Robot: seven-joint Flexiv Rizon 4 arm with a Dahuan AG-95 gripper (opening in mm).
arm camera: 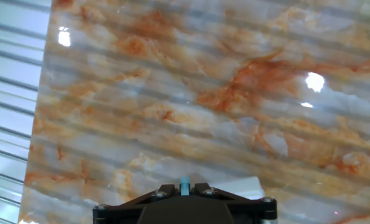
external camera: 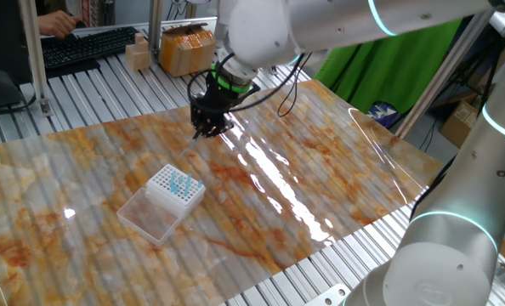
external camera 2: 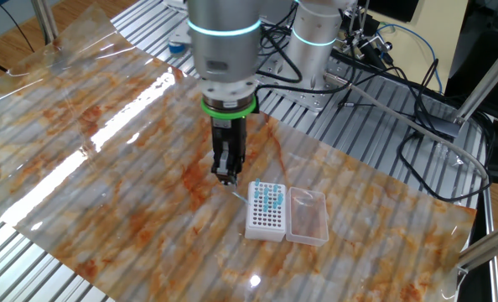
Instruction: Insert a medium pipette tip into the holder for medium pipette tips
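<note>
Gripper (external camera 2: pixel 226 176): points steeply down, jaws nearly together, pinching the tip (external camera 2: pixel 237 194) by its upper end; the hand view shows a bluish stub (arm camera: pixel 184 184) between the fingers. The thin shaft slants out below the fingers toward the rack.

Tip: judged almost weightless, thin-walled, smooth, slightly springy. It could pivot or slip in the pinch, and bend if pressed off-centre. The wide collar end is the sound place to hold, leaving the taper free.

Rack (external camera: pixel 175 190): white, grid of holes on top, near the gripper, slightly apart. A bunch of teal tips (external camera 2: pixel 271 198) stands in one part; many holes are empty. A clear lid (external camera 2: pixel 308 216) lies open beside it.

Room: the marbled mat (external camera: pixel 303 161) is flat and bare around the rack. Its edges and the slatted table (external camera: pixel 91 81) are well off. Approach from above is open; the standing tips are the closest obstacle.
</note>
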